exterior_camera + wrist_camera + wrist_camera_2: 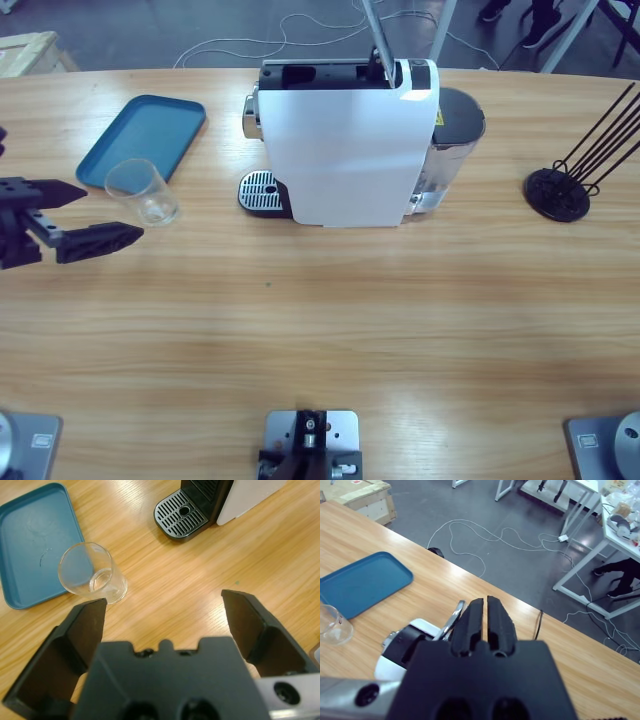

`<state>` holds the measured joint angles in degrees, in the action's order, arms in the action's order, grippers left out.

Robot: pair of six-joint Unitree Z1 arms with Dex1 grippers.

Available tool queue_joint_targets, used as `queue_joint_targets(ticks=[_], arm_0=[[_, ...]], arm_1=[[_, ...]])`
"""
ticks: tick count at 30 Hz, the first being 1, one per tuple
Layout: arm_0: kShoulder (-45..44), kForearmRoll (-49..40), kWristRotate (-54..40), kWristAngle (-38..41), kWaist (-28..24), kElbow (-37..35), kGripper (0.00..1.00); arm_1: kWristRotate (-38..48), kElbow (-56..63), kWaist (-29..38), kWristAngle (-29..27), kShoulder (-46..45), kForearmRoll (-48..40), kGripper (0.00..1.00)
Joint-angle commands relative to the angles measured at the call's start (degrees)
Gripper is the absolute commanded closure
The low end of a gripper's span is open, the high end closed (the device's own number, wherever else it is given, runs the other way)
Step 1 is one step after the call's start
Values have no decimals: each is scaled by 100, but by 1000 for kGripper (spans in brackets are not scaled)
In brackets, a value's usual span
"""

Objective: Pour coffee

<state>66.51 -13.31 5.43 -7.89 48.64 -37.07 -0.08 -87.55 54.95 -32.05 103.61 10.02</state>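
Two grippers: left gripper (88, 216) wide open, empty, w/ glass tumbler (143, 191) just off its jaw at 11 o'clock, no coffee visible; right gripper (483, 621) closed, holding nothing, above coffee machine (345, 143).

We see a teal tray (30, 540) lying flat on the wooden table (175, 580), just ahead of the left pincer (162, 600), off its left jaw. A black round-based wire stand (560, 190) sits well away. Beyond the right pincer (485, 601), white cables (485, 535) trail across the grey floor (520, 570).
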Motion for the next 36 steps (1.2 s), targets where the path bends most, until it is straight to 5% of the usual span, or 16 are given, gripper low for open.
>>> queue_joint_targets(ticks=[1,36], arm_0=[[-24,45,-69,5,-38,174,13],[20,30,-51,-20,-38,172,13]], arm_1=[[268,206,253,317,581,88,1000],[1425,980,393,666,1671,-832,1000]])
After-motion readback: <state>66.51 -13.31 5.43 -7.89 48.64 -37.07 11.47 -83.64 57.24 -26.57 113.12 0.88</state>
